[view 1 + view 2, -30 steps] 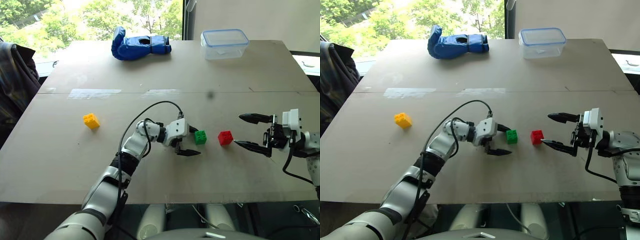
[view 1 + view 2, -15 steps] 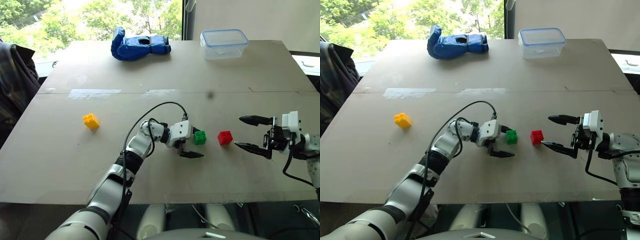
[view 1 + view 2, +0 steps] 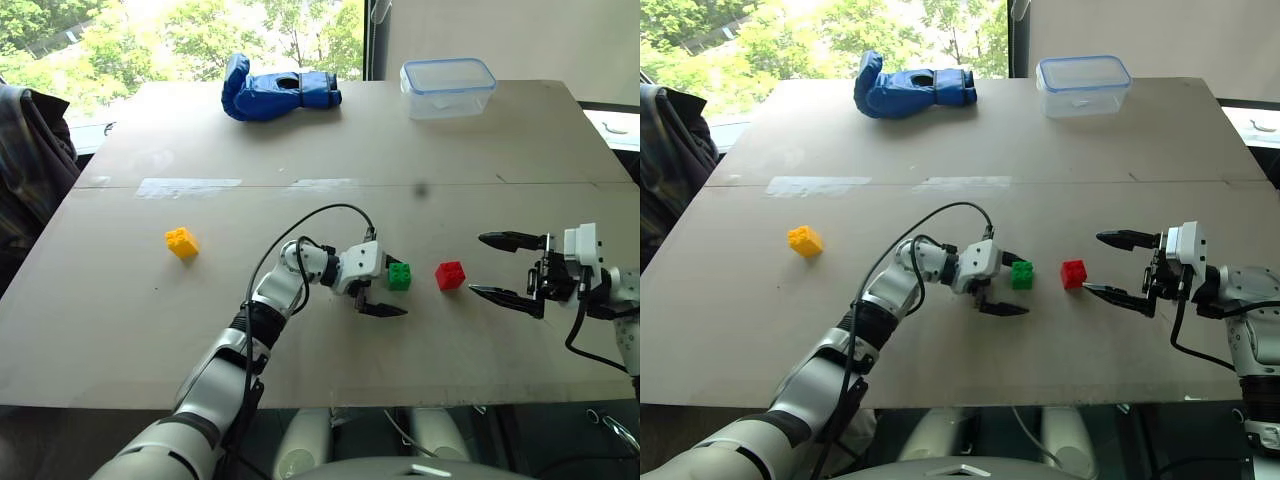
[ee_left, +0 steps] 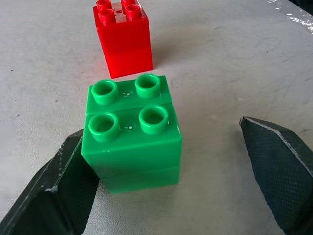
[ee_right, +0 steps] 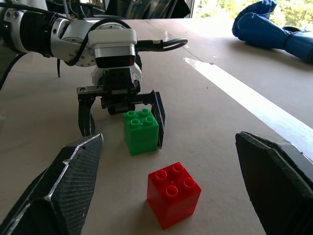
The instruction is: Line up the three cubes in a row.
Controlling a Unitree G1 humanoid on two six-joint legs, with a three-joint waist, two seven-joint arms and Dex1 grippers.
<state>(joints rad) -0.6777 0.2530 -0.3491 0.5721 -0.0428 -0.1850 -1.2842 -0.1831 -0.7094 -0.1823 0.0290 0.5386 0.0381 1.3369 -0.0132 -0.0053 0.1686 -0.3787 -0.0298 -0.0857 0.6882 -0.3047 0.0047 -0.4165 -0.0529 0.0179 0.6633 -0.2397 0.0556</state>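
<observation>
The left pincer (image 3: 389, 283) stands released around the green cube (image 3: 400, 275), one finger touching its side. The red cube (image 3: 450, 275) sits just beyond, between it and the released right pincer (image 3: 497, 267). The yellow cube (image 3: 182, 242) lies well behind the left pincer on the worktop (image 3: 330, 150).

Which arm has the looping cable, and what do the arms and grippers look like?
The left arm: silver-grey shells, black joints, a black cable arching to its white wrist block. Left gripper and right gripper each have two black, tapered, textured fingers. The right wrist block is also white, with its own black cable.
</observation>
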